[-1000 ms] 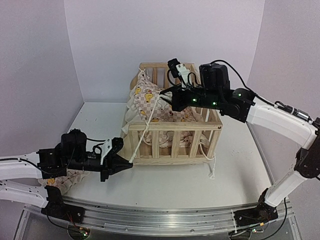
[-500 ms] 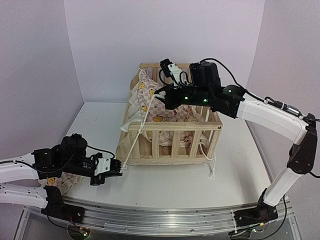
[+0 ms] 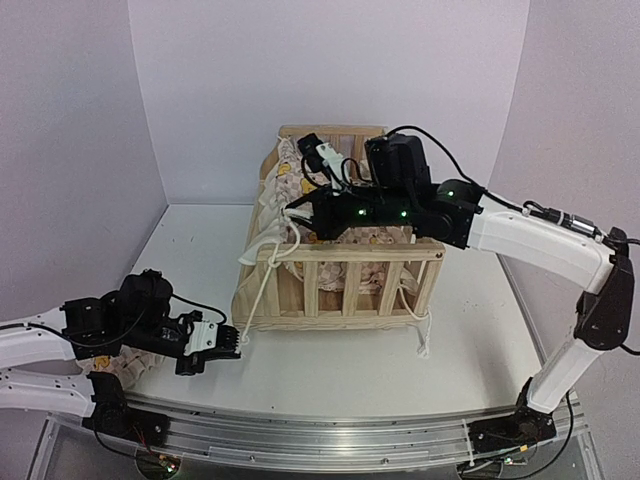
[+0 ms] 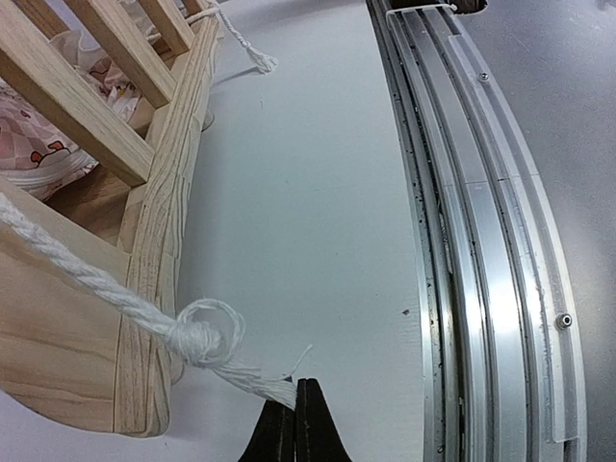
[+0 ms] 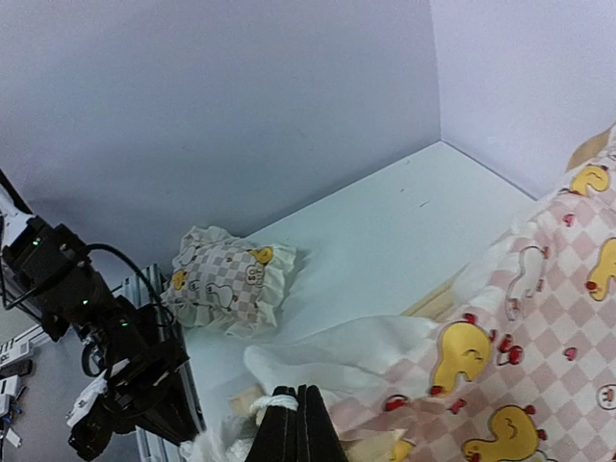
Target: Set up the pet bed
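Clearly, both grippers are fully closed. The left gripper (image 3: 232, 340) sits low over the table (image 3: 190, 240), just in front of the near left corner of the pet bed (image 3: 345, 254). In its wrist view the two fingers are pressed together on the frayed end of a white tie string (image 4: 87, 274). A small knot sits just beside the fingertips, and from there the string goes up past the wooden frame (image 4: 159, 241) toward its top left corner.

The right gripper (image 3: 293, 213) reaches across the bed from the right and is at the upper left corner of the frame. Its fingers are together on the white cord, and a bit of it shows just beside the tips.

The cushion with yellow ducks lies inside the frame, bunched toward the left and back. The bed stands in the middle of the table. A small pillow (image 5: 226, 279) in a similar print lies on the table at the left, near the left arm.
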Available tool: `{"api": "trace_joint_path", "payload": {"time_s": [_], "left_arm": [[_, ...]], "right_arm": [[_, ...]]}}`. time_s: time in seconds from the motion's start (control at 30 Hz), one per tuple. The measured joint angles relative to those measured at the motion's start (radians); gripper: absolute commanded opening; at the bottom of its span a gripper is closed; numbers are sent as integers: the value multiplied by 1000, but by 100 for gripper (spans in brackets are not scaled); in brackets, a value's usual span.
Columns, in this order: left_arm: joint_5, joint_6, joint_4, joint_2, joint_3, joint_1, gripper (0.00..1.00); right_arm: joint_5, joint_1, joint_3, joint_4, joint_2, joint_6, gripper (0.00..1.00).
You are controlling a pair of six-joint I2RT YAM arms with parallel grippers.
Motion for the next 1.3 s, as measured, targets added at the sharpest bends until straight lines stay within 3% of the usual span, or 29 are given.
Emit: {"api": "trace_joint_path", "payload": {"time_s": [0.3,0.57,0.9,1.1,1.3], "left_arm": [[12,-42,-107,-169,5,67,0],[-101,1,-196,-181,30,70,0],[-149,90,-296,-225,30,74,0],[-126,113,-293,-186,30,76,0],[-84,170,-273,-80,27,76,0]], "right_arm": [[4,68,214,37,195,4,0],[-11,83,305,73,328,68,0],[-37,136,561,112,569,158,0],[-32,144,534,160,587,196,0],[-13,154,390,234,499,181,0]]}}
